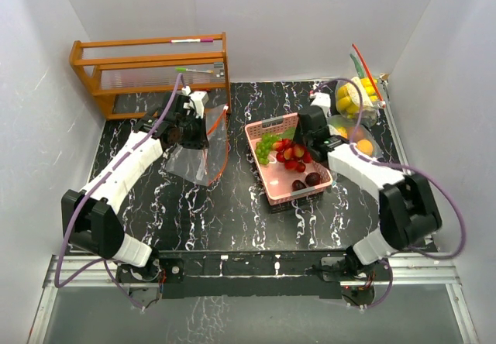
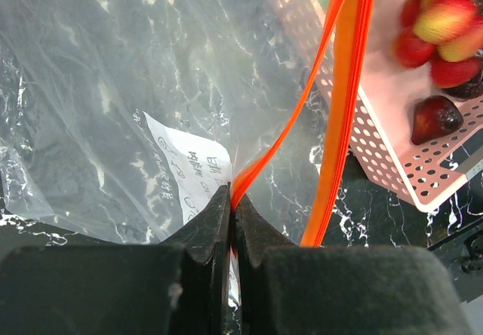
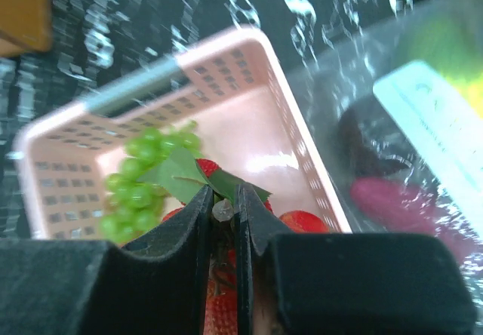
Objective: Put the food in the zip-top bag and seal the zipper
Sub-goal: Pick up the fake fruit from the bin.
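The clear zip-top bag (image 1: 190, 162) lies left of centre, its orange zipper (image 1: 221, 139) gaping. My left gripper (image 1: 190, 131) is shut on one zipper strip (image 2: 343, 86) at the bag's mouth (image 2: 230, 192); a white label (image 2: 192, 169) shows through the film. The food sits in a pink tray (image 1: 287, 195): green grapes (image 1: 267, 146), red berries (image 1: 293, 154), dark plums (image 1: 312, 179). My right gripper (image 1: 308, 146) reaches down into the tray. In the right wrist view its jaws (image 3: 224, 192) are shut on a short stem (image 3: 223, 210) with green leaves (image 3: 181, 175), above red berries (image 3: 306, 222).
A wooden rack (image 1: 151, 69) stands at the back left. Another clear bag with yellow fruit (image 1: 356, 100) and oranges (image 1: 363, 146) lies at the right, close behind my right arm. White walls close in on both sides.
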You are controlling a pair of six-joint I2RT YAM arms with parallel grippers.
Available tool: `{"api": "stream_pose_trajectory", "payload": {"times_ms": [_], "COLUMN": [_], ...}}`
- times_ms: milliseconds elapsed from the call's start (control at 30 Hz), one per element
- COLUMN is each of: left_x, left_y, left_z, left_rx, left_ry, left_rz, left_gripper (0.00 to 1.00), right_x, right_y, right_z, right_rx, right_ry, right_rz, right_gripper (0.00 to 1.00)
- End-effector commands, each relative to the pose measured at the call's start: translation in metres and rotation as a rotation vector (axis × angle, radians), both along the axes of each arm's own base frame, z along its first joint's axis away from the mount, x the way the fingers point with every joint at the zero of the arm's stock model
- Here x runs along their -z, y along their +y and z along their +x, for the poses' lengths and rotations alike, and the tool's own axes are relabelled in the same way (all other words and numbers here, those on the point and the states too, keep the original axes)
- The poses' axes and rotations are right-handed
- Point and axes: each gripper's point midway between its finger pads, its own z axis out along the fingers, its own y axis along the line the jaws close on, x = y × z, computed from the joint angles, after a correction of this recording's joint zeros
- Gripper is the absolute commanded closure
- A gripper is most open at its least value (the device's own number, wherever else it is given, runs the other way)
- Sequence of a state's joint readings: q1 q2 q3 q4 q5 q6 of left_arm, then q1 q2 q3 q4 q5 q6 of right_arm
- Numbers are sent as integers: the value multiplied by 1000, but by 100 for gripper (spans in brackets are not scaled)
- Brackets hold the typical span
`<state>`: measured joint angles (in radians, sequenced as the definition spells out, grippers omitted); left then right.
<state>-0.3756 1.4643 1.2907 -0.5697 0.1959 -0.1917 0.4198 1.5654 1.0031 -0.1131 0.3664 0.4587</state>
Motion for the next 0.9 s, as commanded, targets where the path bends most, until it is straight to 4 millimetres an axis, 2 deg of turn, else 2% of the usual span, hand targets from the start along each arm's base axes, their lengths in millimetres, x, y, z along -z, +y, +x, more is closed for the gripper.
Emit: {"api": "stream_pose_trajectory", "payload": {"times_ms": [0,100,267,433,600,700,867], "left_x": [-9,-12,-18,-23,-25,-21,-28], "left_y": [-5,-6,-16,-32,-36,-38,-42], "left_z": [-3,1,5,1,3,5,6], "left_rx": [13,10,26,64,67,69,73], "left_ry": [-17,-24,-24,5,-2,10,-3], "left_rz": [-29,-29,-77,-162,-183,-184,-214], "left_gripper": [100,100,100,100,100,100,100], "right_x": [-120,-159,-213,-257,-274,-279,-278], "right_y": [18,29,50,92,125,134,147], "right_z": [-8,-28,-63,-89,-112,-123,-131], "right_rx": [-152,-269,-436,-664,-868,-940,-1001], "right_ry": [-271,-325,-462,-586,-631,-658,-677], "right_rz": [84,102,227,448,650,715,867], "right_gripper": [92,92,92,92,92,92,92]}}
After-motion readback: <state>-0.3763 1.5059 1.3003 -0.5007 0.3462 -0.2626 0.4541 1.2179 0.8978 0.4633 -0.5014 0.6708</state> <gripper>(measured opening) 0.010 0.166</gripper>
